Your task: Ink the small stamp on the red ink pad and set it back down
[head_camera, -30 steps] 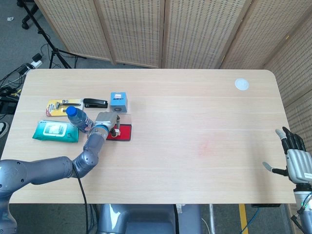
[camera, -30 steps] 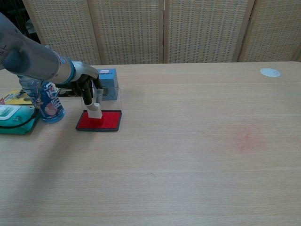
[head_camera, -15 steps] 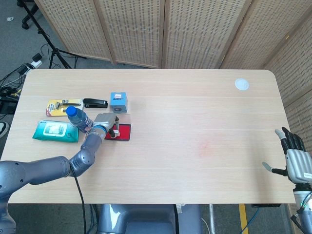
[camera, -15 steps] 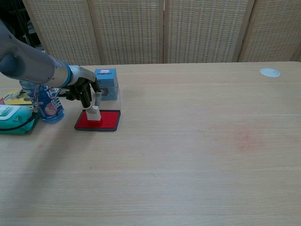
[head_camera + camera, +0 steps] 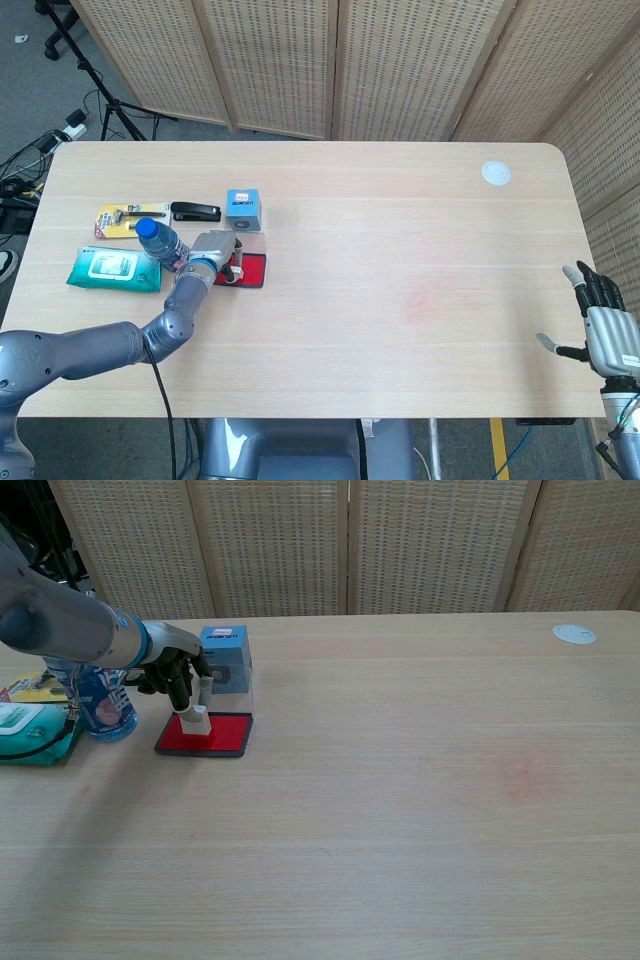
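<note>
The red ink pad [image 5: 213, 736] [image 5: 251, 271] lies on the table's left side in a black tray, its clear lid standing open behind it. My left hand [image 5: 172, 670] [image 5: 212, 254] grips the small white stamp [image 5: 196, 718] upright, with its base pressed on the pad's left part. In the head view the hand hides most of the stamp. My right hand [image 5: 604, 327] hangs open at the table's right edge, far from the pad, holding nothing.
A blue water bottle [image 5: 101, 702] stands just left of the pad. Beside it lie a green wipes pack [image 5: 30, 732], a razor card [image 5: 122, 218] and a black stapler [image 5: 195, 211]. A blue box [image 5: 227, 655] sits behind the pad. A white disc [image 5: 573, 634] lies far right.
The ink pad has slid a little to the left under the stamp, and my left hand with the stamp has moved left with it. The right hand has barely moved.
</note>
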